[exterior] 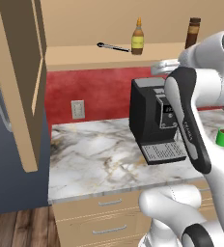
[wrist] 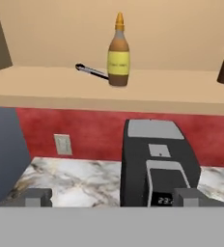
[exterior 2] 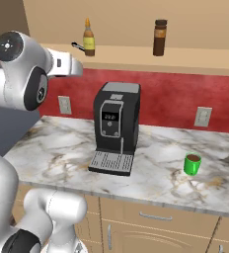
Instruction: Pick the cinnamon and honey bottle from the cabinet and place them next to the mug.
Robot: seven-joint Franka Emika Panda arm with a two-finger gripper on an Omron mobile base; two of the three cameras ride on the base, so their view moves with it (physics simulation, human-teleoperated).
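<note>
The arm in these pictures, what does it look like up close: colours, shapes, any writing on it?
The arm is glossy white, built of rounded, tube-like segments with dark grey to black bands and caps at the joints. One dark panel carries small pale lettering, too small to read. No loose cables show. Its end effector ends in two small, blocky grey fingertips.

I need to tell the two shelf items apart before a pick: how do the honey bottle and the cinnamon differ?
The honey bottle is amber with a pointed orange nozzle; the cinnamon is dark brown with a flat cap. The honey bottle narrows at the neck; the cinnamon is a straight cylinder. Both stand upright on the cabinet shelf, apart.
</note>
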